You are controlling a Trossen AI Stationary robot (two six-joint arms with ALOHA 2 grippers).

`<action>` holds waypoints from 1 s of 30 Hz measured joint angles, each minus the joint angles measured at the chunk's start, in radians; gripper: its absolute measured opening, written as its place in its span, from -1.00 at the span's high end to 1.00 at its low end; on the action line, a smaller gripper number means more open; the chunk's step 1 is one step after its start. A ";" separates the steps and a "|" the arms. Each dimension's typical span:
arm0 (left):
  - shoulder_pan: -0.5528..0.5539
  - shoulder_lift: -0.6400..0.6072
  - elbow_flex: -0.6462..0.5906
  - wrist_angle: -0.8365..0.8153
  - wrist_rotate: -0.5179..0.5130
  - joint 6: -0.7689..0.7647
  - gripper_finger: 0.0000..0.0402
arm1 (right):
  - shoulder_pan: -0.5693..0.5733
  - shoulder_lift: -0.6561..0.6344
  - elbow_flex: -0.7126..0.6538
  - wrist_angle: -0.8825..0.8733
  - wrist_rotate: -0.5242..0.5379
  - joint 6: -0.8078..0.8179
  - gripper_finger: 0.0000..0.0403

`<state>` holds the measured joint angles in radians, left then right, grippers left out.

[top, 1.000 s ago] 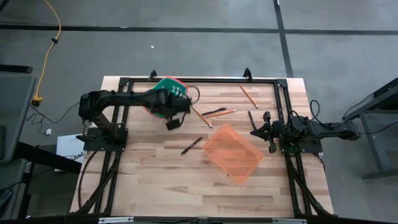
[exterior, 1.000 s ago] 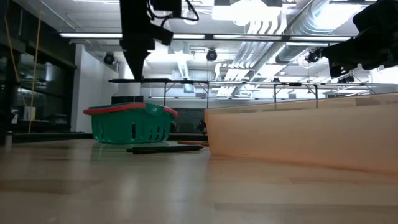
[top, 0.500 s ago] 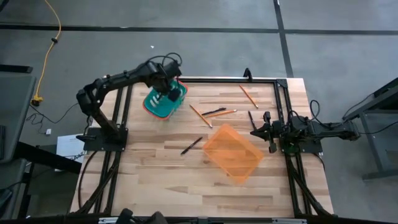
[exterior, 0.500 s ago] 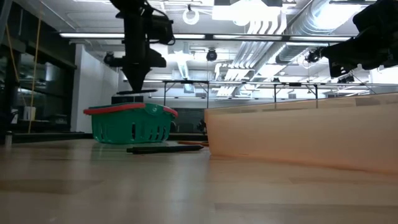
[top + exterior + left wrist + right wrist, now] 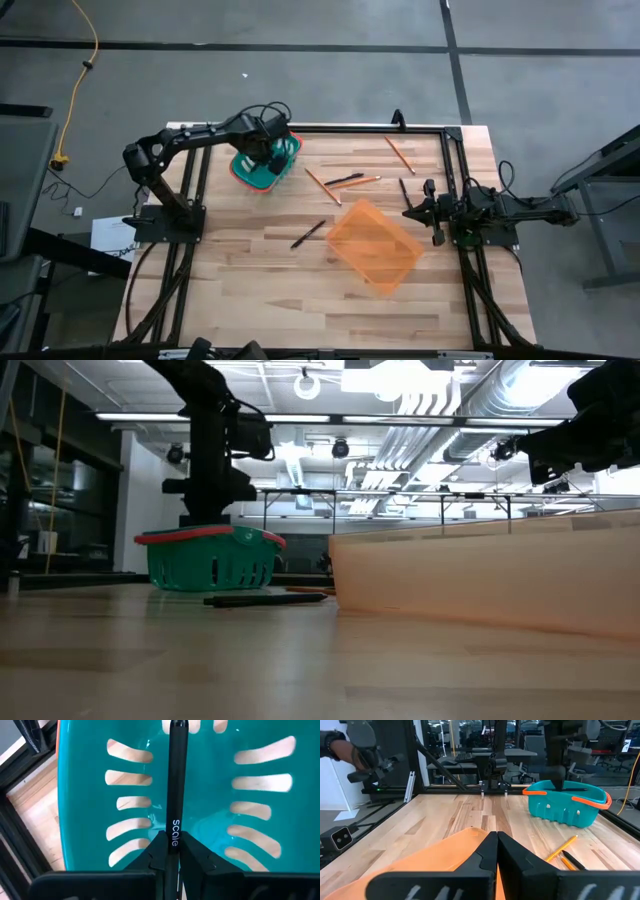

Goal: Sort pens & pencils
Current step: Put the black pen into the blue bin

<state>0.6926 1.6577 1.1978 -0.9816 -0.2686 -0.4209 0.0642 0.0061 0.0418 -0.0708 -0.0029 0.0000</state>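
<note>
Your left end effector (image 5: 172,865) pinches one black pen (image 5: 176,780), pointing down into the teal basket (image 5: 262,165). You have two baskets, that one and the orange basket (image 5: 375,243). On the desk (image 5: 250,280) lie three more pens (image 5: 308,234) and three pencils (image 5: 322,186). Your right end effector (image 5: 496,851), pressed together, waits beside the orange basket.

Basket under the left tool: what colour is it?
The basket is teal with an orange-red rim, and its slots show the wood beneath; the left wrist view shows it best.
</note>
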 joint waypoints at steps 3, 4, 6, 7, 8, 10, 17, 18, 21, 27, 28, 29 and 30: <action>0.001 0.000 -0.030 0.048 -0.005 -0.007 0.90 | 0.000 0.000 0.000 0.000 0.000 0.000 1.00; 0.002 0.000 -0.043 0.068 -0.006 -0.007 0.90 | 0.000 0.000 0.000 0.000 0.000 0.000 1.00; 0.001 0.000 -0.067 0.102 -0.006 -0.006 0.90 | 0.000 0.000 0.000 0.000 0.000 0.000 1.00; 0.002 0.000 -0.074 0.113 -0.007 -0.006 0.90 | 0.000 0.000 0.000 0.000 0.000 0.000 1.00; 0.002 0.000 -0.080 0.123 -0.009 -0.006 0.90 | 0.000 0.000 0.000 0.000 0.000 0.000 1.00; 0.002 0.001 -0.088 0.135 -0.013 -0.006 0.90 | 0.000 0.000 0.000 0.000 0.000 0.000 1.00; 0.001 0.052 -0.103 0.160 -0.015 -0.009 0.90 | 0.000 0.000 0.000 0.000 0.000 0.000 1.00; 0.000 0.063 -0.103 0.170 -0.019 -0.005 0.90 | 0.000 0.000 0.000 0.000 0.000 0.000 1.00; 0.001 0.074 -0.101 0.193 -0.014 0.008 0.90 | 0.000 0.000 0.000 0.000 0.000 0.000 1.00; 0.001 0.075 -0.098 0.175 -0.004 0.014 0.85 | 0.000 0.000 0.000 -0.001 0.000 0.000 1.00; 0.001 0.076 -0.097 0.163 -0.004 0.014 0.82 | 0.000 0.000 0.000 -0.001 0.000 0.000 1.00; 0.001 0.076 -0.097 0.159 -0.003 0.017 0.78 | 0.000 0.000 0.000 -0.001 0.000 0.000 1.00; 0.001 0.076 -0.097 0.159 -0.004 0.021 0.74 | 0.000 0.000 0.000 -0.002 0.000 0.000 1.00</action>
<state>0.6937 1.7332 1.1007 -0.8221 -0.2722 -0.4001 0.0643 0.0063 0.0418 -0.0723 -0.0032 0.0002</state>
